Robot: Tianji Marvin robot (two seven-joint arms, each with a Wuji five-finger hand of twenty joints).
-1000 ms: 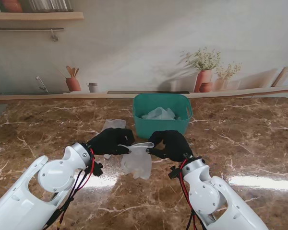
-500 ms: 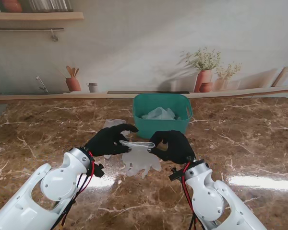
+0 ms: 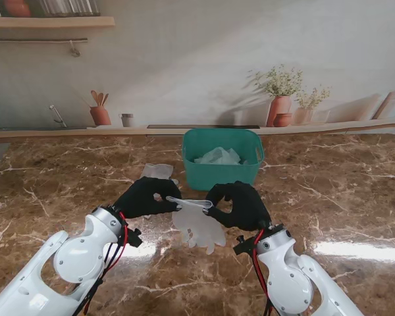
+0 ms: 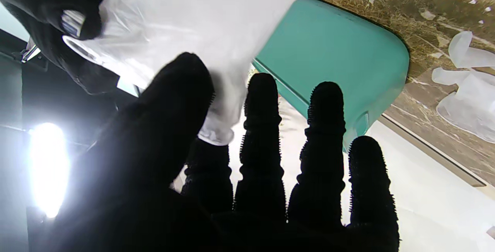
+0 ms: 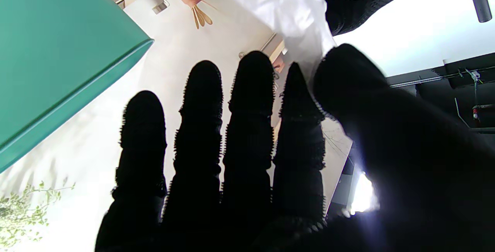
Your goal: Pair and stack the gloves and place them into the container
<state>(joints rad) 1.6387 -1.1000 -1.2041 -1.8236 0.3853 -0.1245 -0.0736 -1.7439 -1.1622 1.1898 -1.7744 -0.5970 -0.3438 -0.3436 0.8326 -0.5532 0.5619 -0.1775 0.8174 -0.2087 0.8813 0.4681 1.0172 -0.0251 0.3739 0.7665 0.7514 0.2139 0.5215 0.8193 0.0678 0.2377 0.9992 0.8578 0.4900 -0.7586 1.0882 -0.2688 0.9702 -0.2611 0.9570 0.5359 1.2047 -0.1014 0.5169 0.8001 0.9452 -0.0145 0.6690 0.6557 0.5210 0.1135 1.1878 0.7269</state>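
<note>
A translucent white glove hangs between my two black hands, cuff up and fingers drooping toward the table. My left hand pinches one end of the cuff, seen as thumb against index in the left wrist view. My right hand pinches the other end of the glove. A second white glove lies flat on the marble to the left of the teal container, and shows in the left wrist view as a second glove. Crumpled white gloves sit inside the container.
The brown marble table runs to a ledge at the back wall, where a terracotta vase with flowers, a small pot with utensils and a white cup stand. The teal container is just beyond both hands.
My right hand has risen slightly while my left hand has hardly moved, both keeping the glove off the table. The cuff is now stretched between them and the glove hangs spread out.
</note>
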